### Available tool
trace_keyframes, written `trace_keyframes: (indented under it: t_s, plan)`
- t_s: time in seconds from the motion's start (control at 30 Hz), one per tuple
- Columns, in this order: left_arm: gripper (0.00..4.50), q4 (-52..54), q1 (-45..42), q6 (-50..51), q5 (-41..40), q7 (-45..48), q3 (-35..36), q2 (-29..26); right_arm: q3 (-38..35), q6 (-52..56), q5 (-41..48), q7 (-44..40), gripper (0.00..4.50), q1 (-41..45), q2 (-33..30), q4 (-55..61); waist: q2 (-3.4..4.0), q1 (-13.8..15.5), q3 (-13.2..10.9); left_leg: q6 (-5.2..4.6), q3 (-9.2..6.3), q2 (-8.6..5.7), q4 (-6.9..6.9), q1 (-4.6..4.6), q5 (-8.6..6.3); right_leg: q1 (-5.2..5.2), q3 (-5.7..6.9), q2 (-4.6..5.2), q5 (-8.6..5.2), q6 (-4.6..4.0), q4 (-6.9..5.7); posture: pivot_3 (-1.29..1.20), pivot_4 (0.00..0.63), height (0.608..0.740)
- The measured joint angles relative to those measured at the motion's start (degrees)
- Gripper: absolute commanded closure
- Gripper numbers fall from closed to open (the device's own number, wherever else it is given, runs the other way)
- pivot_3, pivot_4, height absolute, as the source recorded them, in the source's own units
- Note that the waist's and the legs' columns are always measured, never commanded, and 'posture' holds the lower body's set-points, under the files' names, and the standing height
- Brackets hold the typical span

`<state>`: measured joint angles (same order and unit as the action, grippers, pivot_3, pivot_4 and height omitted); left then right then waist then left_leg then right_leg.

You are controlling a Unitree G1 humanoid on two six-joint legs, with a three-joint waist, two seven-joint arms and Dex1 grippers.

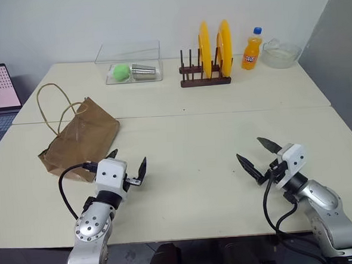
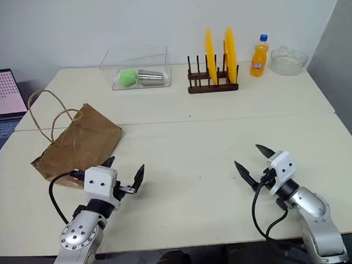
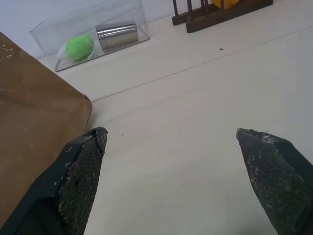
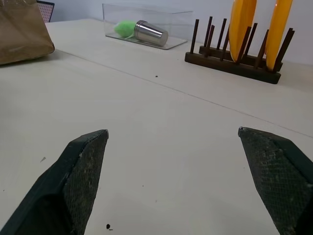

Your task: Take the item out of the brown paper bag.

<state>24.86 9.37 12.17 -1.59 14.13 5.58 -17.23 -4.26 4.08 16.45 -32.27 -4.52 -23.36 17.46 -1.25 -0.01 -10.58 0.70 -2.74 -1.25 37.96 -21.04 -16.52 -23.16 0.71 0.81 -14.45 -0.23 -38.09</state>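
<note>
left eye view: brown paper bag [image 1: 81, 141] lies on the tabletop [image 1: 194, 143] just ahead of the left hand [image 1: 129, 163] (nearer); both hands wide, empty; right hand [image 1: 258, 152] well apart; item unseen, presumably inside.

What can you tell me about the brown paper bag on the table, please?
The brown paper bag is creased kraft paper, lying slumped on its side on the table's left part. Two thin tan loop handles stick out toward the back. Its contents are hidden. The open left pincer sits just beside its near corner, not gripping it.
</note>
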Motion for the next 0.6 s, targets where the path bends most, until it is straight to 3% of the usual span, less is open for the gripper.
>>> trace_keyframes:
  t_s: [0.4,0.6]
  plan:
    - [0.02,2.03,0.35,2.06,-0.13,-1.05,2.27,-0.34,2.92,4.2,1.35,-1.92,0.0,3.41,-0.9,3.06,0.0,-0.01,0.0,0.0,-0.01,0.0,0.0,-0.01,0.0,0.0,0.0,0.0,0.0,0.0,0.01,0.0,0.15,0.74]
    - [0.02,5.71,0.75,4.76,-1.55,-1.04,4.37,-0.51,6.12,15.25,9.9,-8.79,0.0,9.53,-6.38,8.91,0.0,-0.03,0.0,0.0,-0.04,0.0,0.0,-0.01,0.0,0.0,0.03,0.0,0.0,0.0,0.01,0.0,0.15,0.74]
